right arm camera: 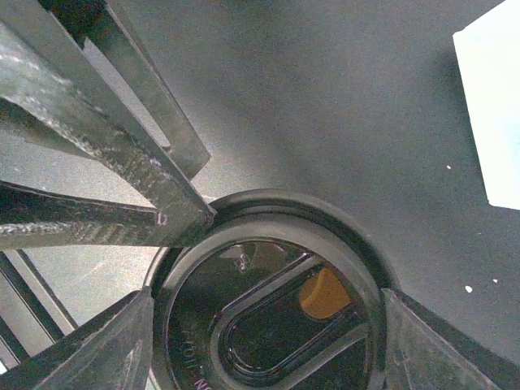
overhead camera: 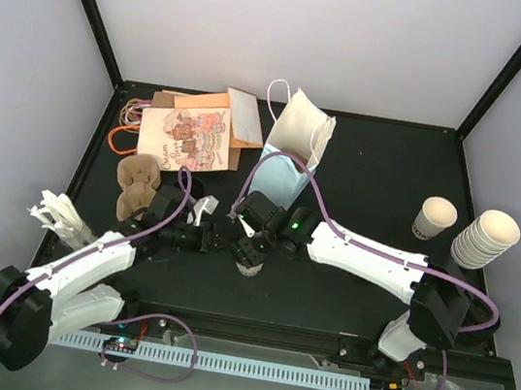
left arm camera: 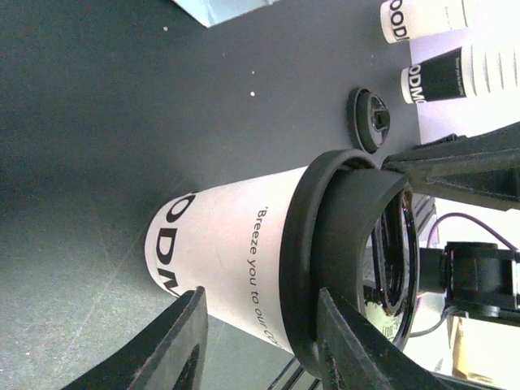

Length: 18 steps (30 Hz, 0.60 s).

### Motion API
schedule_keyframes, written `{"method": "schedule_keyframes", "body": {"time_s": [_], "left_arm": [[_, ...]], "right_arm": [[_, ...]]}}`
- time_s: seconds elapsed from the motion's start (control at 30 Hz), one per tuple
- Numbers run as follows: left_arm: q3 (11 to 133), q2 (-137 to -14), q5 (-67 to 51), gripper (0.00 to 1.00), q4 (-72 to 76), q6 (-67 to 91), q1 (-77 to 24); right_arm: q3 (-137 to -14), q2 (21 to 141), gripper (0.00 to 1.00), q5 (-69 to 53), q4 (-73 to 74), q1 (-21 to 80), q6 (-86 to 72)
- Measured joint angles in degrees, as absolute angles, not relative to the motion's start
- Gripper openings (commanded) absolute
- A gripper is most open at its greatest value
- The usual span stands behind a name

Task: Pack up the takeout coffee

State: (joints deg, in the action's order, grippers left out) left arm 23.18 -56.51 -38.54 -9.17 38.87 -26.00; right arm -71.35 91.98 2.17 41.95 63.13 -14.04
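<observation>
Overhead, right pincer (overhead camera: 254, 249) around takeout coffee (left arm camera: 236, 252).

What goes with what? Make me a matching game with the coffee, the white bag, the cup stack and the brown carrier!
Things:
1. takeout coffee
2. white bag
3. cup stack
4. brown carrier

Places:
A. far right
B. left side
C. standing up at the back
D. in the middle, wearing a black lid

Pairs: 1-D, 2-C, 3-A, 4-B
</observation>
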Motion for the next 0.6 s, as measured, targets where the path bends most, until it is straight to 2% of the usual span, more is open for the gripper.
{"method": "schedule_keyframes", "body": {"time_s": [0.2, 0.33, 0.6], "left_arm": [[26.76, -55.24, -37.15, 0.45, -12.45, 37.6, -26.02], [27.2, -55.0, -37.54, 0.51, -12.1, 37.58, -26.02], [27.18, -57.01, -39.86, 0.57, -8.45, 38.02, -26.09]], "right_arm": [[-71.35, 91.98, 0.73, 2.17, 41.93, 63.16, -14.04], [-71.35, 91.98, 0.73, 2.15, 41.93, 63.16, -14.0], [-71.35, 91.98, 0.73, 2.15, 41.93, 63.16, -13.85]]}}
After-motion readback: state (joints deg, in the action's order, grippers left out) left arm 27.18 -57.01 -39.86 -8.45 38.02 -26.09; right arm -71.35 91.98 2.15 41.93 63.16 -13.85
